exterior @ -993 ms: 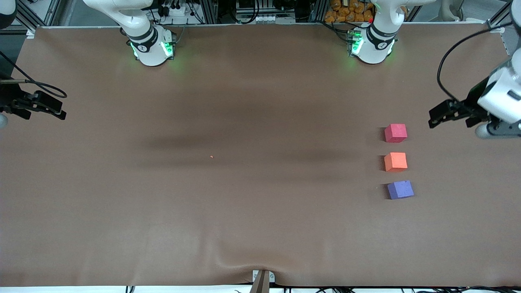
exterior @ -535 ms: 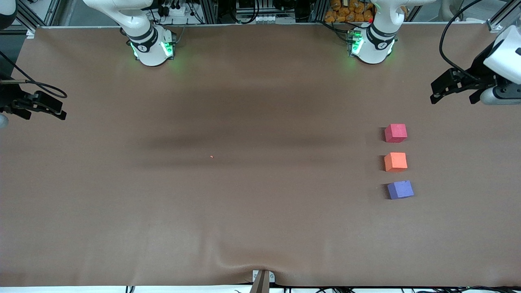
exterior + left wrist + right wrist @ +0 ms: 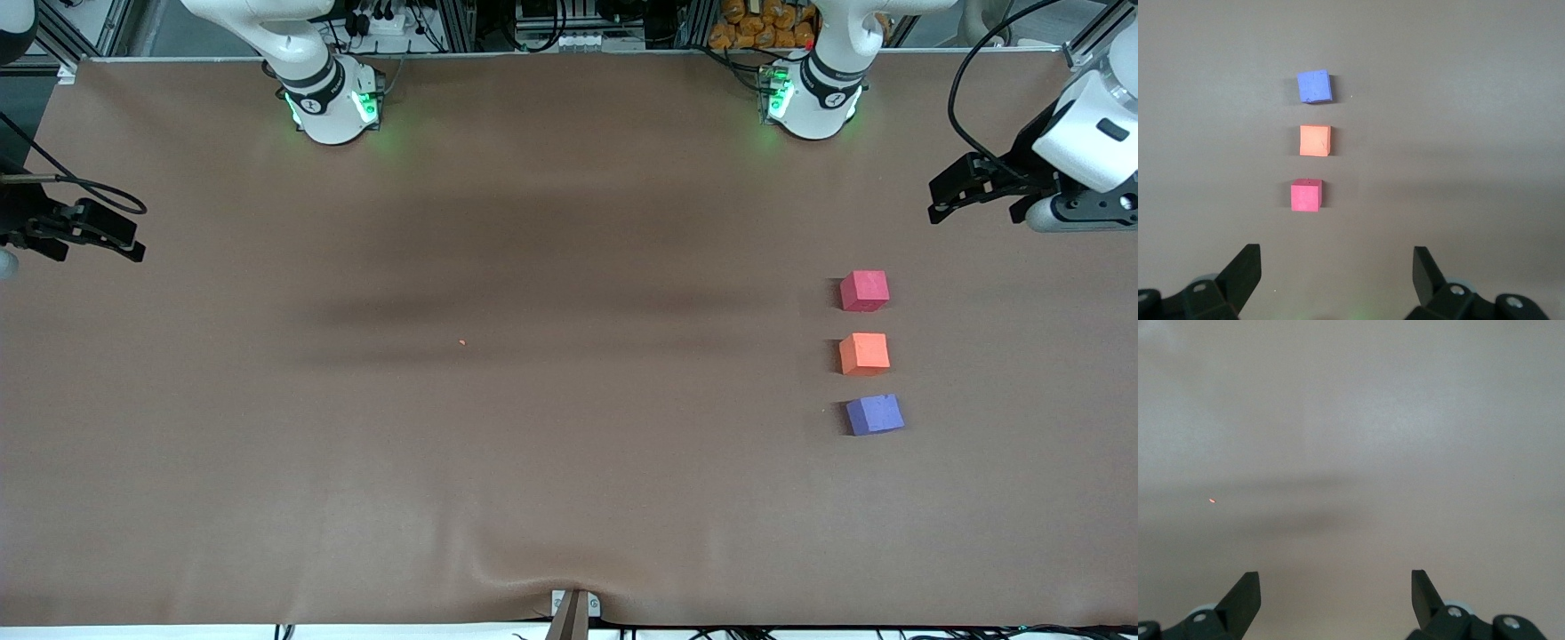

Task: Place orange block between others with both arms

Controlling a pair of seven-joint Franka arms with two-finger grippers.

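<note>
The orange block [image 3: 864,353] sits on the brown surface [image 3: 533,444] toward the left arm's end, in a straight row of three cubes. The pinkish-red cube [image 3: 864,290] lies farther from the front camera and the purple-blue cube [image 3: 874,414] nearer, with the orange one between them; small gaps separate all three. The left gripper [image 3: 944,196] hangs in the air over the surface near that end's edge, its jaws spread wide and holding nothing. The right gripper [image 3: 124,240] waits over the edge at the right arm's end, jaws likewise spread and empty. A tiny orange speck [image 3: 462,342] lies near the middle of the surface.
</note>
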